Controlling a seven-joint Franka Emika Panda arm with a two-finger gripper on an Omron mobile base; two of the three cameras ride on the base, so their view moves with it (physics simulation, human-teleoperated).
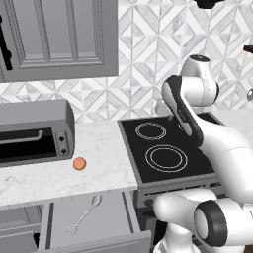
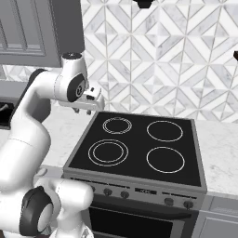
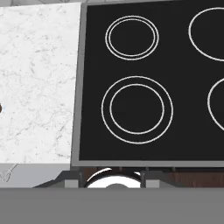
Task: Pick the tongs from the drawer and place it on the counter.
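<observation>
The two-finger gripper is held above the black glass stovetop, over its front left part; whether its fingers are spread or closed cannot be told. Well below and to the left of the gripper, the slim silver-grey metal tongs are seen lying flat on the floor of the wide, shallow grey drawer, which is pulled open. Between them lies the white, grey-veined marble-look counter, on which a small orange ball is resting.
</observation>
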